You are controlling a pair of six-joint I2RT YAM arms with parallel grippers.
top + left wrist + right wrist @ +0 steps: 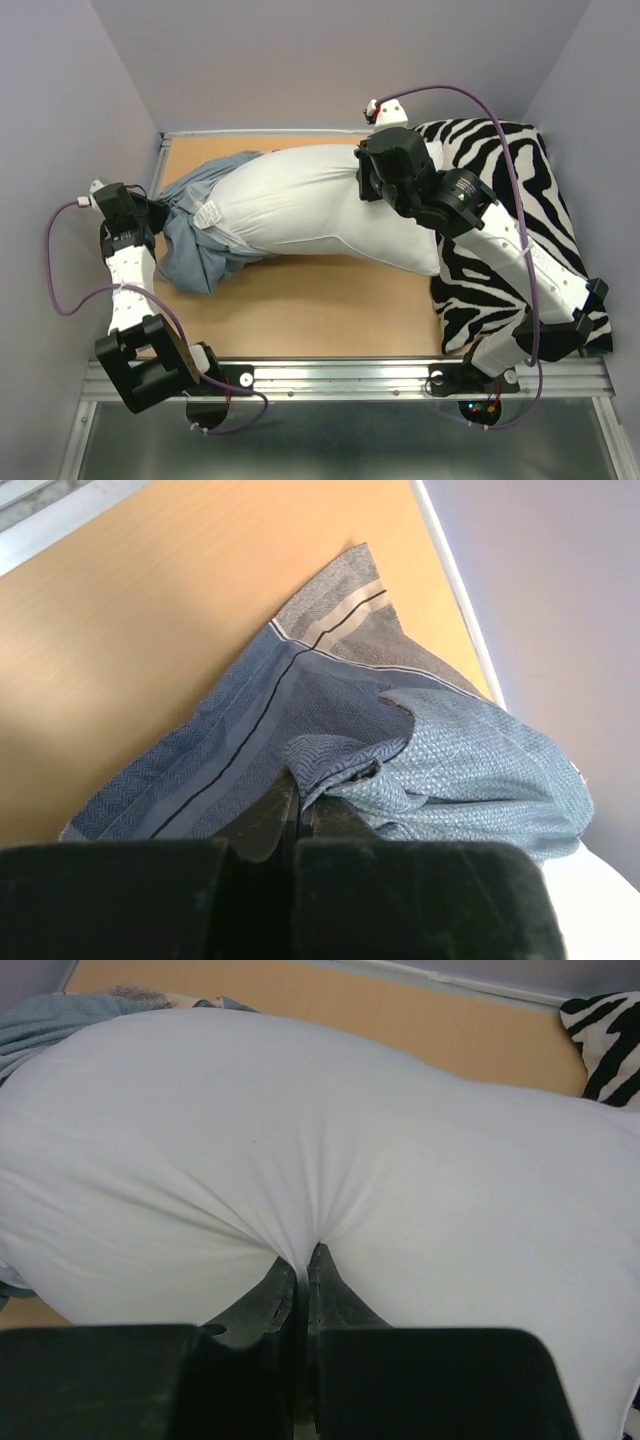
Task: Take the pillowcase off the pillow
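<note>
Held up slantwise above the tan desk [330, 310], the white pillow [310, 205] is bare over nearly all its length. Its right end is against the zebra cushion [520, 160] and its left end sits in the mouth of the pillowcase [195, 255]. The case is gathered into a crumpled blue heap at the left side of the desk, partly turned so that both the plain weave and a striped hem band show in the left wrist view. By my reading most of the stripping is done. Only the pillow's left tip looks wrapped, with blue cloth showing above and below it, so what is left is one last separation of case from pillow. The left tool [158, 213] is at the far-left edge of the heap, its jaws clamped together on a fold of the pillowcase. The right tool [362, 182] is on the upper right part of the pillow, its jaws pinched tight on the white cover, which puckers into creases around the tips. With one end anchored and the other gripped, pulling the two apart should free the case, though the pinch on the cover looks shallow and could slip.
</note>
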